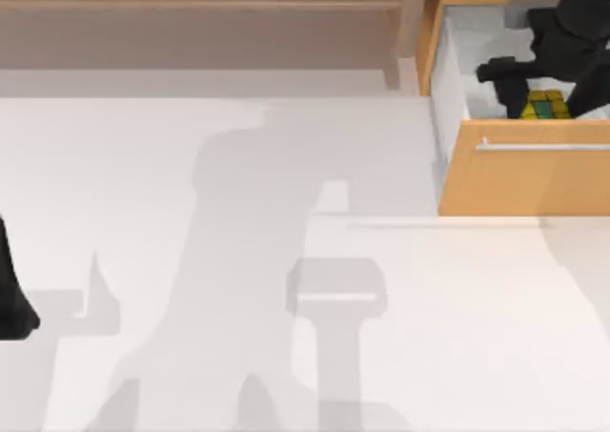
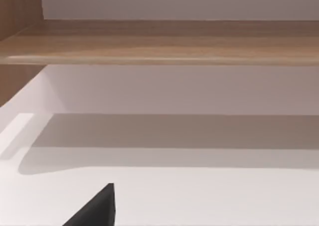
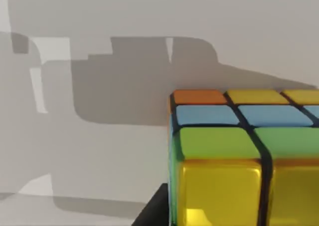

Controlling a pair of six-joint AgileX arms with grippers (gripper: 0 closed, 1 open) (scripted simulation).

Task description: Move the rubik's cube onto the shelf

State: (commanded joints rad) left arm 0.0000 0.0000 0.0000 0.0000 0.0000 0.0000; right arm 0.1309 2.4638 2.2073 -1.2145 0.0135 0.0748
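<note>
Right, the right gripper point(image 1: 534, 93) is down inside the open drawer point(image 1: 519, 170) at the table's right, over the rubik's cube point(image 1: 545, 106) by the front wall; whether its fingers have closed, I cannot tell. To do this well: seat squarely, lift straight clear of the wall, then swing to the shelf point(image 1: 200, 3). Left arm parked at the left edge

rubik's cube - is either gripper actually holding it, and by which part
Cannot be told. The right gripper is down in the drawer at the rubik's cube; no finger contact shows.
</note>
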